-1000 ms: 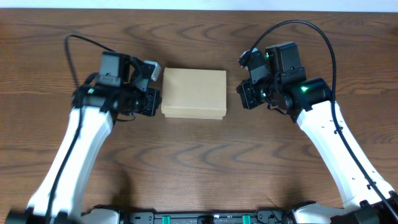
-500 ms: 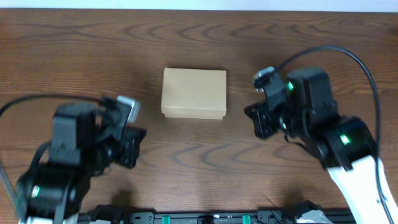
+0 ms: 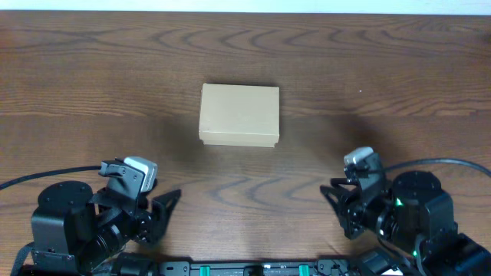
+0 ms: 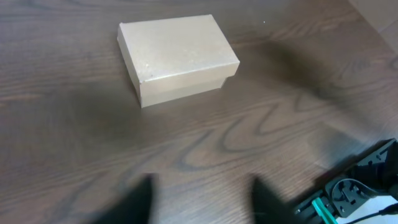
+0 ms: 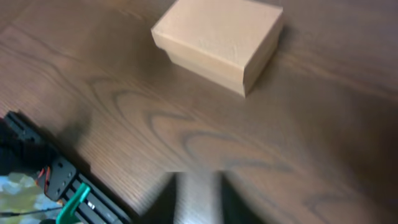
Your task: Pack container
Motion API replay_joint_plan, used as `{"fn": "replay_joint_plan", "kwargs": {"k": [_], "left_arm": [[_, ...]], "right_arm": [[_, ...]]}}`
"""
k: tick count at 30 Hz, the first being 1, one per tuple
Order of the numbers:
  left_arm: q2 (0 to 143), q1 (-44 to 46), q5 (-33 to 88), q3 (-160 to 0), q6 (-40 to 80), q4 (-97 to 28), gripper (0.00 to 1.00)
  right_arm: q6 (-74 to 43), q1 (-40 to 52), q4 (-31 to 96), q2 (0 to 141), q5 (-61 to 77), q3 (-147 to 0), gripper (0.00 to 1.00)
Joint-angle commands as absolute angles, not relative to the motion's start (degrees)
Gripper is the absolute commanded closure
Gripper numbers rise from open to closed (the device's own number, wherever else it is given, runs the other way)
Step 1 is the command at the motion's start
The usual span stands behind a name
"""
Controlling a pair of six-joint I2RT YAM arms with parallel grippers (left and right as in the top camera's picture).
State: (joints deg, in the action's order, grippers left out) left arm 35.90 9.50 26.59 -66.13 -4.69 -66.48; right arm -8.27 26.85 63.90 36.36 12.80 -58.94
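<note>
The container point(image 3: 239, 115) is a small tan cardboard box lying with its lid closed on the wooden table, a little beyond the centre. It also shows in the left wrist view point(image 4: 177, 56) and the right wrist view point(image 5: 217, 40). My left gripper point(image 3: 161, 215) is drawn back at the near left edge, far from the box. Its jaws stand half open over bare wood point(image 4: 202, 202). My right gripper point(image 3: 337, 207) sits at the near right edge, also well clear of the box. It is open with a narrower gap, and only wood shows between its fingers point(image 5: 199, 199).
A black base rail with green parts point(image 3: 253, 268) runs along the near table edge, between the two arm bases. It shows at the lower right of the left wrist view point(image 4: 348, 193) and the lower left of the right wrist view point(image 5: 56, 180).
Both arms have pulled back from the box's two sides to the near table edge. Both grippers, shut earlier, now stand open. The box has not moved.
</note>
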Motion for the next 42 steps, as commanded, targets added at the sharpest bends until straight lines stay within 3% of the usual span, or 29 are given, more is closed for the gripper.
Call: {"fn": "replay_joint_plan", "kwargs": {"k": [1, 9, 23, 28, 33, 42], "left_arm": [[36.05, 9.67, 27.07, -66.48, -4.60, -66.24, 0.05], [36.05, 9.67, 26.57, -66.48, -4.69, -67.48, 0.05], [35.33, 9.78, 26.52, -66.48, -4.69, -67.51, 0.05], [30.98, 9.23, 16.97, -65.95, -5.67, -67.20, 0.05], [22.28, 7.42, 14.35, -57.32, -7.31, -60.18, 0.05], [6.96, 4.29, 13.54, -28.10, -5.06, -37.47, 0.05]], "right_arm": [[-9.47, 27.46, 65.54, 34.33, 12.05, -58.39, 0.01], [-9.39, 27.46, 73.80, 34.24, 12.01, -58.37, 0.01], [-9.39, 27.46, 74.19, 34.24, 12.01, -58.39, 0.01], [-9.39, 27.46, 74.17, 34.24, 12.01, -58.37, 0.01], [-9.39, 27.46, 74.17, 34.24, 12.01, -58.39, 0.01], [-9.39, 27.46, 74.17, 34.24, 12.01, -58.39, 0.01]]}}
